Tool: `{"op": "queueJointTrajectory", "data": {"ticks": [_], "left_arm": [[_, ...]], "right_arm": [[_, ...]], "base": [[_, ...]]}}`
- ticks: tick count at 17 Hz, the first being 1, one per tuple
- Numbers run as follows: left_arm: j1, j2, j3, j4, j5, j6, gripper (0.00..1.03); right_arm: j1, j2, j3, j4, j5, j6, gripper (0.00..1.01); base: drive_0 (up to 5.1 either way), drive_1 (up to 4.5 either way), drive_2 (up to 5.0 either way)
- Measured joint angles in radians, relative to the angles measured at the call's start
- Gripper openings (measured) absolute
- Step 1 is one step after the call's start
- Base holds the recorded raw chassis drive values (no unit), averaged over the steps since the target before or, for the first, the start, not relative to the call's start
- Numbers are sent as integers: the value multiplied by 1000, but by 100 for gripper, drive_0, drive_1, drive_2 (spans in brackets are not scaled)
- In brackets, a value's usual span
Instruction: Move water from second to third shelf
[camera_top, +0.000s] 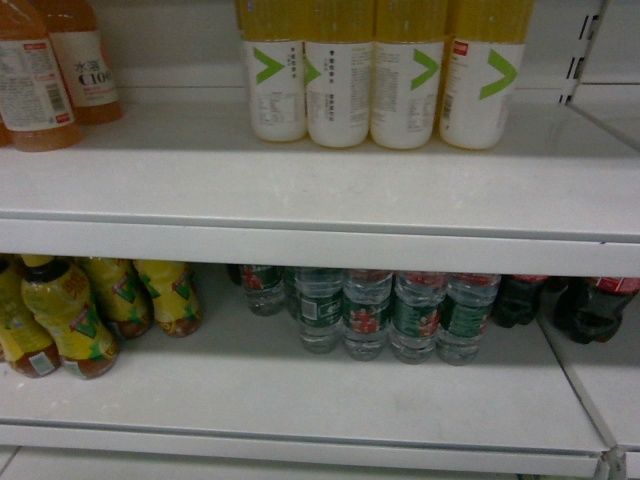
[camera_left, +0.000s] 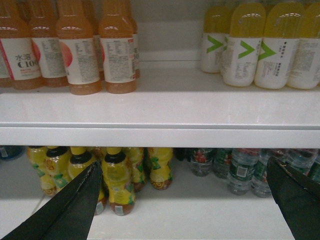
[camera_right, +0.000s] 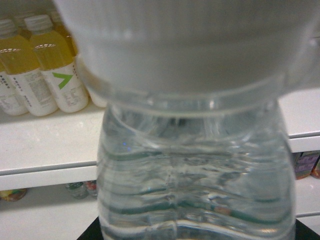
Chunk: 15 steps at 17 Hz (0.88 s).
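The upper shelf (camera_top: 320, 190) runs wide and white across our head view, yellow juice bottles (camera_top: 380, 75) at its back and a broad bare stretch in front of them — the likeliest landing place, we judge. The risk from here is a clipped lip: come in too low and the bottle's base may catch the shelf's front edge; go too deep and it could knock into the juice row. We also reckon the smooth, wet-looking plastic could slip or tilt if our hold is shallow.

On the lower shelf (camera_top: 300, 400), the remaining water bottles (camera_top: 395, 315) stand in a tight row, green labels with red figures facing out, dark cola bottles (camera_top: 590, 305) just to their right.

One water bottle (camera_right: 195, 175) fills our right wrist view — clear, ribbed, white cap close to the lens, held up in front of the shelving; its label is out of sight. The right claw's tips are hidden beneath it, so we cannot tell how it grips.

Our left claw (camera_left: 185, 200) hangs spread wide, holding nothing, before the lower shelf.
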Motion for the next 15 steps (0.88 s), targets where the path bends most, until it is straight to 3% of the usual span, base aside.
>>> {"op": "queueJointTrajectory", "data": {"ticks": [13, 15], "left_arm": [[0, 0, 0, 0, 0, 0, 98], [0, 0, 0, 2, 0, 0, 98]], "right_arm": [[0, -3, 0, 3, -2, 0, 43], [1, -4, 0, -5, -2, 0, 43]], "base": [[0, 0, 0], [-472, 128, 319]]}}
